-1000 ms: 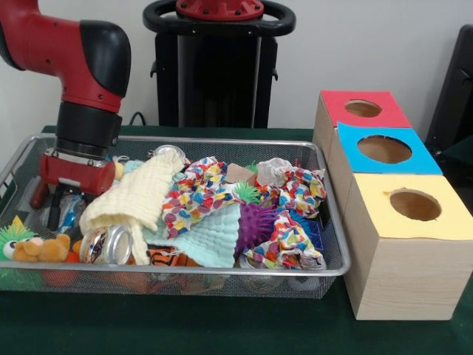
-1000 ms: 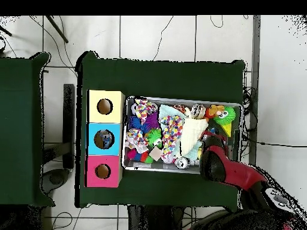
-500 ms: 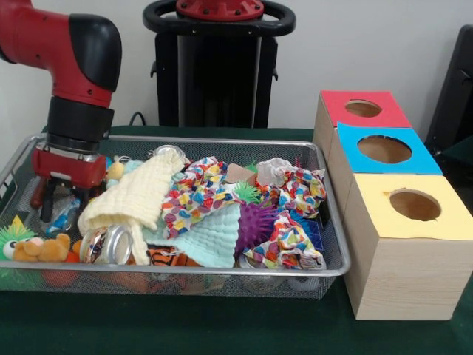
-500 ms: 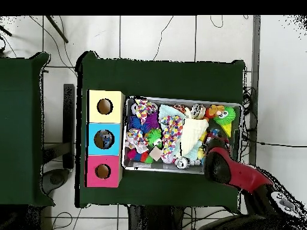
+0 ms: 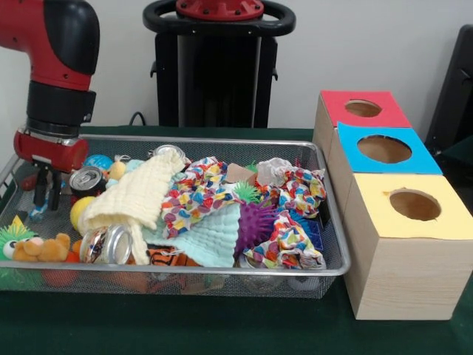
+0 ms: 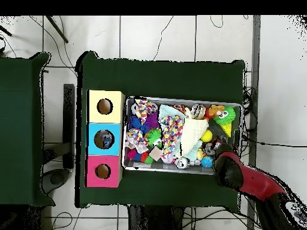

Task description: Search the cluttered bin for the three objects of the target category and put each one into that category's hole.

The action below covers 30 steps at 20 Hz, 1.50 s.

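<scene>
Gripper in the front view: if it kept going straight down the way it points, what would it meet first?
Probably the blue-and-clear plastic wrapper at its fingertips; the gripper hangs beside the upright soda can, though depth is unclear.

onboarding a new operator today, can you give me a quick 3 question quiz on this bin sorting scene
1. True or false: the gripper hangs over the end of the mesh bin farthest from the boxes.
2. Which box stands between the other two? A red box B blue box C yellow box
3. Fill in: the purple spiky ball lies beside a pale ____ cloth.

Key: 1 true; 2 B; 3 green
</scene>
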Each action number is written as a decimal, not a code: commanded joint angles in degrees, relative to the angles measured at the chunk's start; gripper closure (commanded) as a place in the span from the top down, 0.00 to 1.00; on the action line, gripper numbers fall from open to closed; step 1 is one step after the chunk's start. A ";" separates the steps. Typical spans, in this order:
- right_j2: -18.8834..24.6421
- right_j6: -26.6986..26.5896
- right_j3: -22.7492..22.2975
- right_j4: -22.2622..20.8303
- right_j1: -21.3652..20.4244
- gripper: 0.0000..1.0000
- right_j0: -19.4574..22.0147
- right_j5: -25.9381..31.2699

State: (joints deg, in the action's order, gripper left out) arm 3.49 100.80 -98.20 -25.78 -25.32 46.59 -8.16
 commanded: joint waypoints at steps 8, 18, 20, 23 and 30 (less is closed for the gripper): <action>6.75 1.12 -1.41 -3.57 2.07 0.00 0.59 8.98; 6.84 1.73 -3.54 -2.58 -4.96 0.00 -1.80 9.76; 7.64 1.29 -4.22 -2.60 -7.63 0.00 -1.89 10.48; 8.69 0.95 -4.51 -2.72 -9.82 0.00 -1.59 10.89; 9.54 0.69 -5.51 -1.63 -13.46 0.00 -1.40 14.59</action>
State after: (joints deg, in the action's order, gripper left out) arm 6.71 100.80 -100.95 -25.98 -35.24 45.74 -0.74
